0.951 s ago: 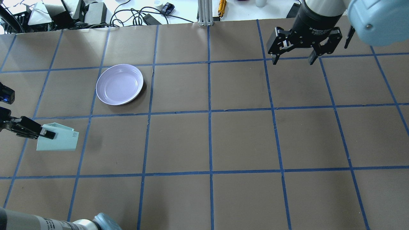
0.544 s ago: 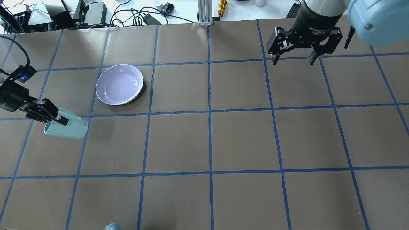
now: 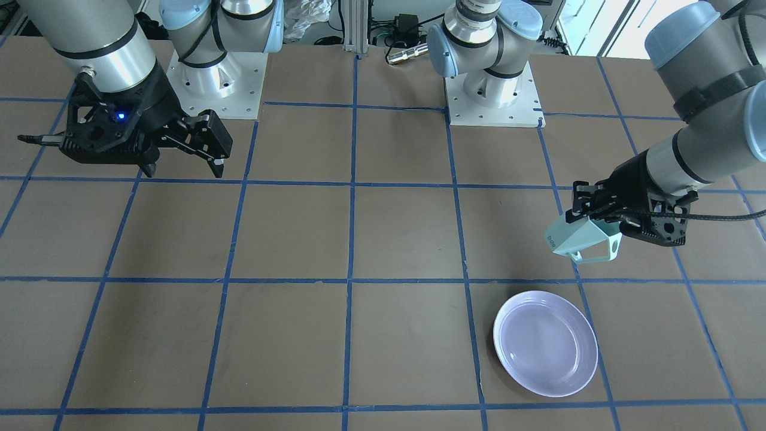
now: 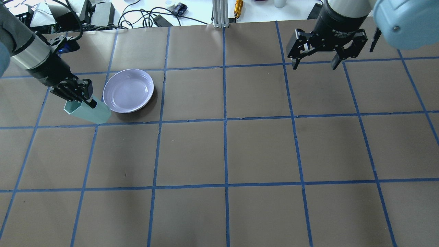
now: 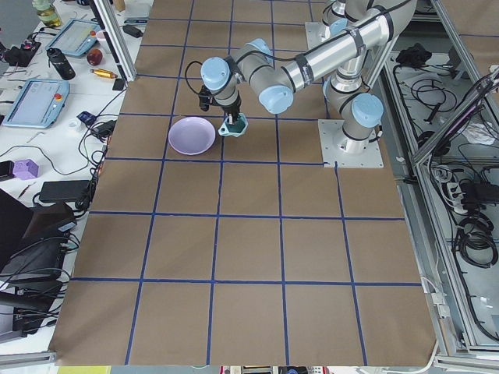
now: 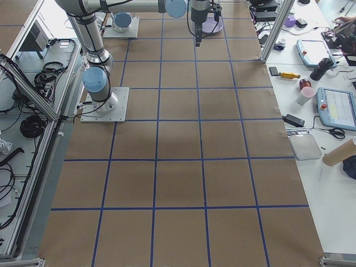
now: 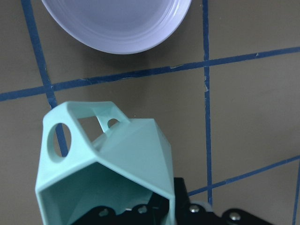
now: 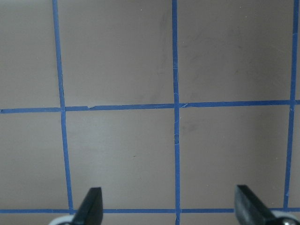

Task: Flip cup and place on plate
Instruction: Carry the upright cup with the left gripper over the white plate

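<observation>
- From the front: clamps the left pincer on the rim of the cup, tilted over the bench, near the plate, not on it.
- From overhead: shows the cup just beside the plate; right pincer spread wide, empty, well apart.
- From the left wrist: looks into the cup's mouth, handle toward the plate.

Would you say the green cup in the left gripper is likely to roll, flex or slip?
Probably rigid: the cup shows no bending where the left gripper pinches one wall. Flat facets should resist rolling. Held at the rim and tilted, it might pivot.
</observation>
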`<state>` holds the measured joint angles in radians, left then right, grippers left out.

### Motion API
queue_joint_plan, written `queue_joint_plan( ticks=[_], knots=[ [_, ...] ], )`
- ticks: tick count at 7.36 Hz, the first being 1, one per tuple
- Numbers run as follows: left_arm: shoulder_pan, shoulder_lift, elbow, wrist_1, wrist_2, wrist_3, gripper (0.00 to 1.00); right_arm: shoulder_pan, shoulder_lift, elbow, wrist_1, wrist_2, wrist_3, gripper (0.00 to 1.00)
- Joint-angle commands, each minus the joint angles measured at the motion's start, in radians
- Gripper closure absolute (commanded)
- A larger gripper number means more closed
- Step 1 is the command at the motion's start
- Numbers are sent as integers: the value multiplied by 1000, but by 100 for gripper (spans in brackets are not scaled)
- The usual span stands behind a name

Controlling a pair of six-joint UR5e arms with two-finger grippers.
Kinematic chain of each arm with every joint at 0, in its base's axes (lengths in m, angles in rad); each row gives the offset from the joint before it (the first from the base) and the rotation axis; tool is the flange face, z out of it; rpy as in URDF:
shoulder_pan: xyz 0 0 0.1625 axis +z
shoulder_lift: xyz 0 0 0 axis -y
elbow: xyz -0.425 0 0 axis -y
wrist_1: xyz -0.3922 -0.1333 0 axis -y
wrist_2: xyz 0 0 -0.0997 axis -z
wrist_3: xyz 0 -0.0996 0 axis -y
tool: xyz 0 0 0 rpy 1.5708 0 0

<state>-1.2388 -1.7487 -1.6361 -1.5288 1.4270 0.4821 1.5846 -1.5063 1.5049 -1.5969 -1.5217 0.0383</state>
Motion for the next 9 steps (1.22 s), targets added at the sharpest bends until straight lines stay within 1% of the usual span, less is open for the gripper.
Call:
queue_joint_plan(
  ticks=[1, 2, 3, 5, 6, 8, 9],
  knots=[
    [-65, -58, 27, 128, 112, -17, 100, 0, 0, 0, 0, 0, -2, 0],
    [-118, -86, 35, 183, 140, -16, 100, 0, 0, 0, 0, 0, 0, 0],
    [-161, -112, 41, 203, 154, -13, 100, 0, 0, 0, 0, 0, 0, 0],
    [-176, -167, 74, 234, 158, 115, 100, 0, 0, 0, 0, 0, 0, 0],
    [-182, -195, 102, 242, 209, 143, 100, 0, 0, 0, 0, 0, 0, 0],
    [-229, -254, 152, 291, 277, 168, 100, 0, 0, 2, 0, 0, 0, 0],
    [-232, -283, 165, 326, 277, 152, 100, 0, 0, 0, 0, 0, -2, 0]
  ],
)
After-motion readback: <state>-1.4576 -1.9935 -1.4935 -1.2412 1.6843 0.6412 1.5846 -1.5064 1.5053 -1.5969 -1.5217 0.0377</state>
